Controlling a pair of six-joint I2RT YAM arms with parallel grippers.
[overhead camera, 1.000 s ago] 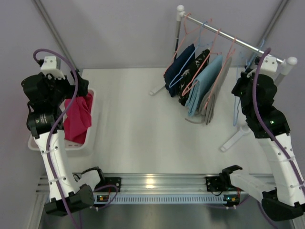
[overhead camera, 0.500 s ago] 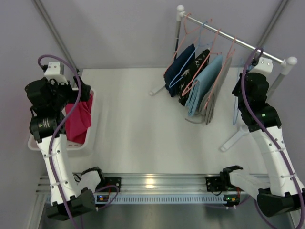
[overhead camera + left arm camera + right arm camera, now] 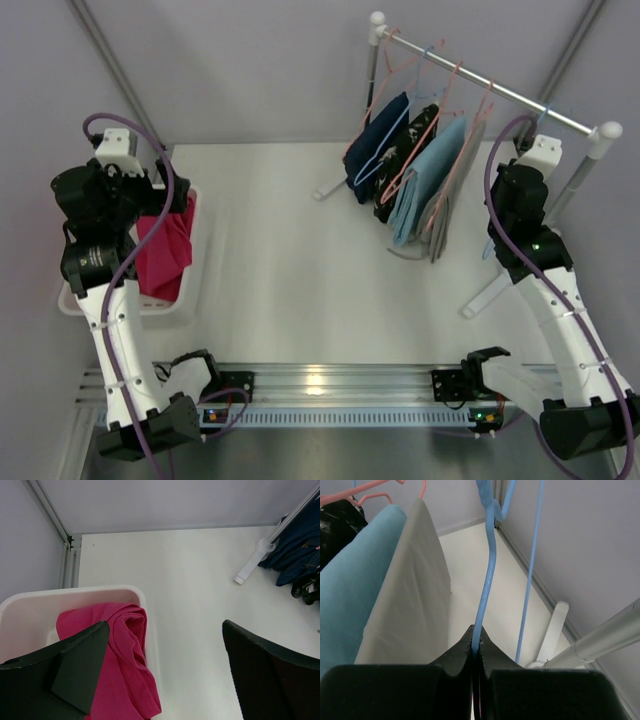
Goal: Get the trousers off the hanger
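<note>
My right gripper (image 3: 476, 640) is shut on the lower wire of the thin light-blue hanger (image 3: 490, 555). The hanger rises bare from the jaws toward the rail, and its second wire (image 3: 530, 565) runs beside it. Nothing hangs on it. The magenta trousers (image 3: 125, 670) lie crumpled in a white basket (image 3: 75, 590) at the table's left edge. My left gripper (image 3: 164, 630) hovers open above the basket's right rim, with nothing between its fingers. From above, the trousers (image 3: 165, 250) show partly under the left arm.
A clothes rail (image 3: 480, 80) crosses the back right. It carries navy (image 3: 375, 145), black patterned (image 3: 405, 160), light-blue (image 3: 430, 175) and grey (image 3: 450, 205) garments on salmon-pink and light-blue hangers. The rack's white foot (image 3: 490, 290) lies beside the right arm. The grey garment (image 3: 415, 590) hangs close to my right jaws.
The right arm has moved down, still shut on the blue wire. The left arm has shifted slightly, its jaws still wide.
</note>
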